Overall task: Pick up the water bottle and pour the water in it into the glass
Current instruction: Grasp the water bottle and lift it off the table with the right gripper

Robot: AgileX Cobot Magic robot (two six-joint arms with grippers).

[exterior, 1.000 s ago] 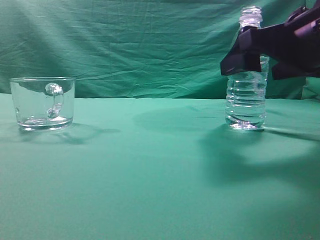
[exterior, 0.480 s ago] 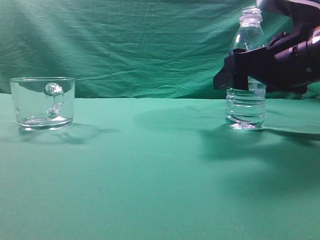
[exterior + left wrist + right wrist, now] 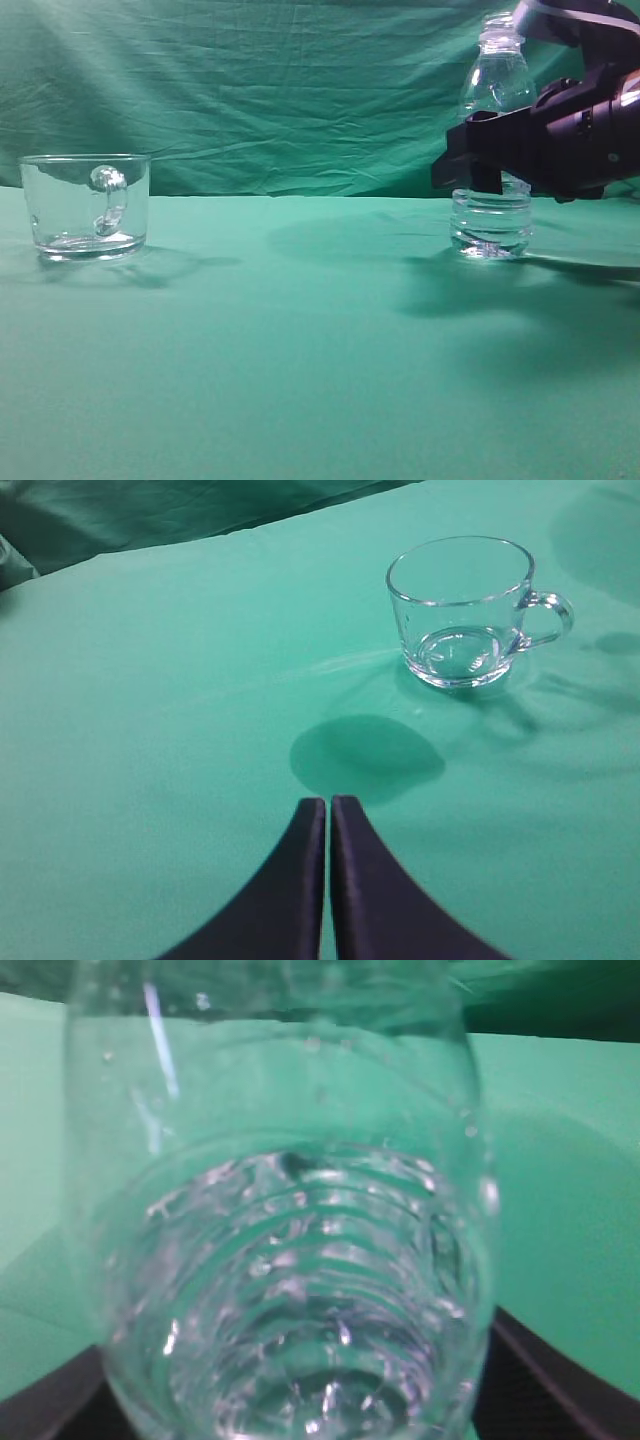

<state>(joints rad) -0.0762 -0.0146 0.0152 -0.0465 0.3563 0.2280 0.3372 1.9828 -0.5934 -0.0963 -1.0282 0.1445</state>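
The water bottle [image 3: 497,78] stands upright on the green cloth at the right, uncapped. My right gripper [image 3: 478,155] is at its mid-height, one dark finger on each side, jaws open around it. In the right wrist view the bottle [image 3: 280,1210] fills the frame, with water [image 3: 290,1290] in its ribbed lower part and a finger [image 3: 565,1385] just beside its wall. The glass [image 3: 85,205] stands far left, and it looks empty. In the left wrist view my left gripper [image 3: 328,802] is shut and empty, short of the glass [image 3: 462,610].
A green cloth [image 3: 300,350] covers the table and a green backdrop [image 3: 280,90] hangs behind it. Open cloth lies between the glass and the bottle. The left arm does not show in the exterior view.
My right gripper has come down from the bottle's shoulder to its mid-height and settled around it. The bottle and the glass have not moved.
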